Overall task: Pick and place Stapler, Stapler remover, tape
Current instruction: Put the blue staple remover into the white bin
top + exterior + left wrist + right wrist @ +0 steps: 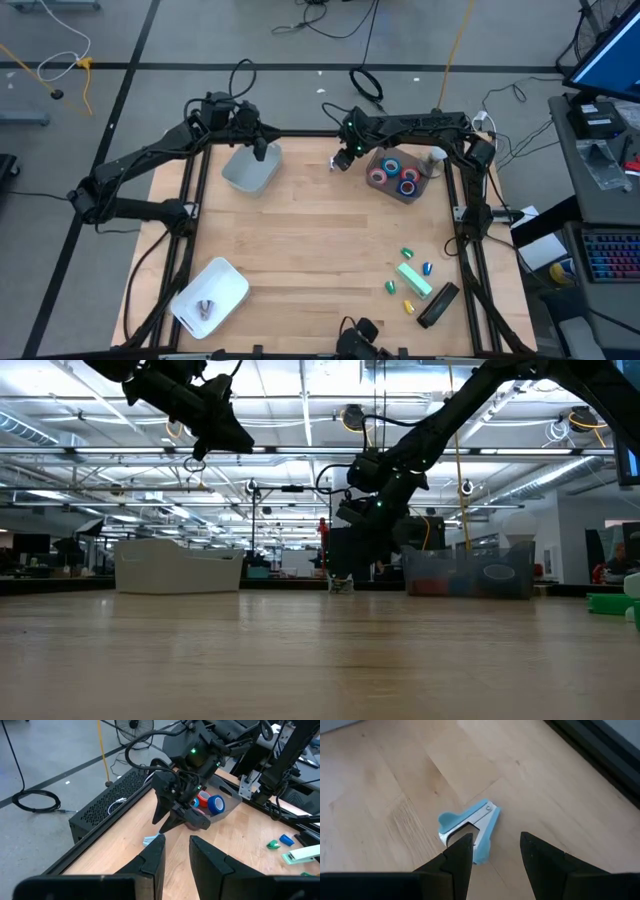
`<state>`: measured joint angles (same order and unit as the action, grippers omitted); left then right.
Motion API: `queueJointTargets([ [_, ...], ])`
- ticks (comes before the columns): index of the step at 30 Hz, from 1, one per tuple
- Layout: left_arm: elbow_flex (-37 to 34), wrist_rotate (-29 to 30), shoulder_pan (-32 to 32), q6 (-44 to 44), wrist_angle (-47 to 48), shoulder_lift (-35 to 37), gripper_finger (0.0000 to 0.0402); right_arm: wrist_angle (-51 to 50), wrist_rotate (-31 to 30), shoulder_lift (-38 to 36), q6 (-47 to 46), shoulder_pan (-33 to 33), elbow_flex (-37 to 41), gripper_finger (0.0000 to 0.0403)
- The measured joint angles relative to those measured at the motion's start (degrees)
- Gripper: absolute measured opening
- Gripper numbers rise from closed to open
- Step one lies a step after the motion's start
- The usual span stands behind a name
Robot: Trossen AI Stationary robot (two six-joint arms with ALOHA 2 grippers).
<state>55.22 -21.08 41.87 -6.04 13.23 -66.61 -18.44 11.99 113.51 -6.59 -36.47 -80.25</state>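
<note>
A light blue stapler remover point(469, 829) lies flat on the wood near the table's far edge point(337, 166). My right gripper point(492, 844) hangs open just above it, slanting down, its fingers clear of the remover point(152, 840). Red and blue tape rolls point(397, 176) sit in a clear bin point(425, 185) at the far right. A green stapler point(415, 278) and a black stapler point(437, 305) lie on the table at the near right. My left gripper point(262, 150) waits open and holding nothing, high over a grey bin point(248, 170).
A white bin point(210, 295) with a small metal thing inside stands at the near left. Small blue, green and yellow pieces point(408, 290) lie around the green stapler. The table's middle is bare wood. A black frame rail point(600, 750) runs along the far edge.
</note>
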Motion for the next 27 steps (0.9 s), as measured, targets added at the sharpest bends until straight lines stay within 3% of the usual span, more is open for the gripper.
queueJointTargets([
  [19, -0.02, 0.15, -0.76, 0.11, 0.17, 0.00, 0.0088, 0.40, 1.62, 2.69, 0.25, 0.16, -0.04, 0.0152],
  [27, -0.01, 0.18, -0.76, 0.15, 0.20, -0.02, 0.0088, 0.42, 1.71, 2.67, 1.09, 0.59, -0.04, 0.0094],
])
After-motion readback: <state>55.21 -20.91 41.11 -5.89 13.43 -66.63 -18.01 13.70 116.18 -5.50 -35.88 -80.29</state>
